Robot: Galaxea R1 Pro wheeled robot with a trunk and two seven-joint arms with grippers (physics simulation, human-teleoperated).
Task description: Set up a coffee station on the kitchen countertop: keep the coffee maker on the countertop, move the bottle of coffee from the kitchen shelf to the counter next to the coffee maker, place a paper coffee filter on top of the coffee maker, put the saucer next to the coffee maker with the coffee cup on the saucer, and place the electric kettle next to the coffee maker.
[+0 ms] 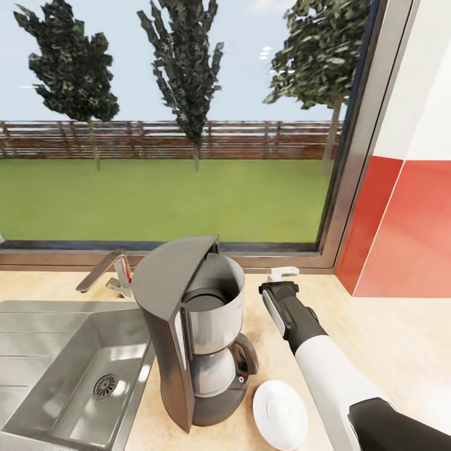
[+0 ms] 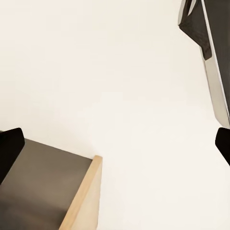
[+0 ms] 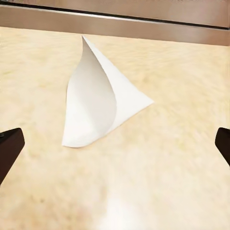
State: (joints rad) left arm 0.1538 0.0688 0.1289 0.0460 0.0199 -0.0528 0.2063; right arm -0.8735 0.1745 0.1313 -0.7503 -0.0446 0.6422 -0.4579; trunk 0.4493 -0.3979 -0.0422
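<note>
The right claw [image 3: 115, 143] is spread wide, its two dark fingertips [image 3: 9, 148] sitting at opposite edges of the right wrist view with nothing between them. Just ahead of it lies the paper coffee filter [image 3: 98, 103], resting on the light wood-grain table [image 3: 158, 182] near the dark window frame [image 3: 143, 26]. In the head view the right arm reaches past the coffee maker [image 1: 194, 332] toward the back of the table, where the filter [image 1: 283, 273] is hidden behind the claw.

The step in hand appears to be the filter: picking it up so it can go on top of the coffee maker. The next move likely calls for lowering the claw over the filter and closing on its raised fold, since the flat edges lie flush with the surface and offer little to pinch.

The filter is a thin white cone, partly collapsed, with one curved flap standing up and a pointed tip aimed toward the window. It looks light and easily crushed or pushed away.

The saucer [image 1: 280, 414] already sits on the table just beside the coffee maker's base, and a steel sink [image 1: 37, 369] lies on the machine's other side. The left claw's [image 2: 115, 148] dark tips also stand far apart, empty, facing a pale wall and a cabinet edge [image 2: 88, 196].
</note>
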